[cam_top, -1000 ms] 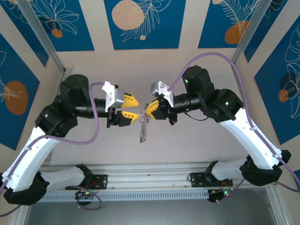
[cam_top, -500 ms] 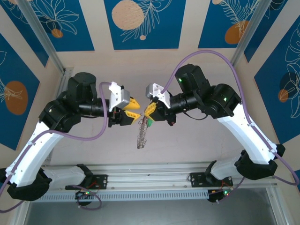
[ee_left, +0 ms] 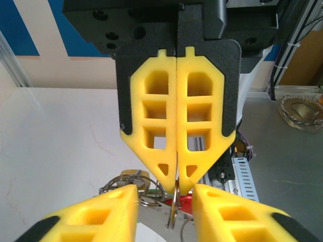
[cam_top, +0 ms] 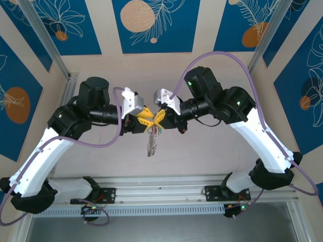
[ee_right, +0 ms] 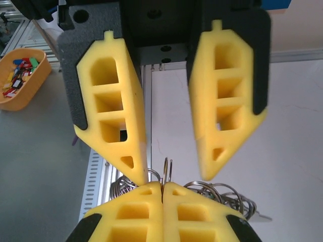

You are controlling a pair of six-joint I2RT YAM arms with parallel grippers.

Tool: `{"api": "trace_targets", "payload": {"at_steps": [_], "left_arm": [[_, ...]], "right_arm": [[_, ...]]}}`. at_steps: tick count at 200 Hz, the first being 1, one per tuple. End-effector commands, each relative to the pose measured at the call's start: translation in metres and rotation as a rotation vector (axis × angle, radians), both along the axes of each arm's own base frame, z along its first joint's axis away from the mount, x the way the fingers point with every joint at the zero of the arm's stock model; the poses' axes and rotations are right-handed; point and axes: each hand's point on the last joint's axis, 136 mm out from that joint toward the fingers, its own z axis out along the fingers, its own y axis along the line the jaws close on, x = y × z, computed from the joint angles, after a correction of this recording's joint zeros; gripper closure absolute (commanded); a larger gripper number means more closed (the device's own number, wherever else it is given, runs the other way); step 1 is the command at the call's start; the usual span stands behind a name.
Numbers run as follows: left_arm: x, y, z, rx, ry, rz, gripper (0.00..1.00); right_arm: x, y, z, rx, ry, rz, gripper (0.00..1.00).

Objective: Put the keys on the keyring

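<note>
Top view: the left gripper (cam_top: 147, 116) and right gripper (cam_top: 158, 117) sit nose to nose above the table (cam_top: 212, 151), so the pinch itself is hard to read. One keyring (cam_top: 151, 142) dangles under them, with a bit of teal tag (cam_top: 159, 129) showing.

Left wrist cam: right jaws clamped tight on a ring of the keyring, left jaws apart on either side of it. One red key (ee_left: 184, 201) peeks out, just its head, mostly covered. Shiny dish (ee_left: 290, 113) at the right edge, contents unclear.

Right wrist cam: one orange tub (ee_right: 28, 96), cut off at the frame edge, holding little coloured bits too small to count.
</note>
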Motion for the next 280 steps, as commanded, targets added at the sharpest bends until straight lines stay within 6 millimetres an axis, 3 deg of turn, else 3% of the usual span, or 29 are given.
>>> {"api": "trace_targets", "payload": {"at_steps": [1, 27, 82, 148, 169, 191, 234, 264, 280], "left_arm": [[0.001, -0.003, 0.001, -0.009, -0.025, -0.022, 0.70], [0.002, -0.004, -0.001, -0.001, -0.027, -0.021, 0.72], [-0.001, -0.003, -0.004, 0.007, -0.018, -0.036, 1.00], [0.001, -0.004, -0.002, -0.004, -0.025, -0.031, 1.00], [0.002, -0.003, 0.003, -0.025, -0.052, -0.013, 1.00], [-0.002, -0.001, 0.010, -0.053, -0.068, -0.019, 1.00], [-0.004, -0.001, 0.016, -0.074, -0.069, -0.027, 1.00], [-0.008, -0.002, 0.022, -0.103, -0.068, -0.046, 1.00], [-0.011, -0.002, 0.025, -0.120, -0.066, -0.059, 1.00]], "right_arm": [[-0.012, 0.001, 0.015, 0.047, -0.015, 0.053, 1.00], [-0.012, 0.000, 0.015, 0.047, -0.019, 0.054, 1.00], [-0.012, 0.001, 0.015, 0.049, -0.027, 0.057, 1.00], [-0.013, -0.001, 0.019, 0.080, -0.059, 0.053, 1.00], [-0.013, -0.003, 0.015, 0.077, -0.053, 0.038, 0.78], [-0.013, -0.008, 0.009, 0.078, -0.037, 0.017, 0.67], [-0.021, -0.019, 0.005, 0.117, 0.014, 0.013, 0.67], [-0.025, -0.024, 0.009, 0.151, 0.033, 0.019, 0.77], [-0.023, -0.023, 0.012, 0.158, 0.035, 0.019, 0.78]]}}
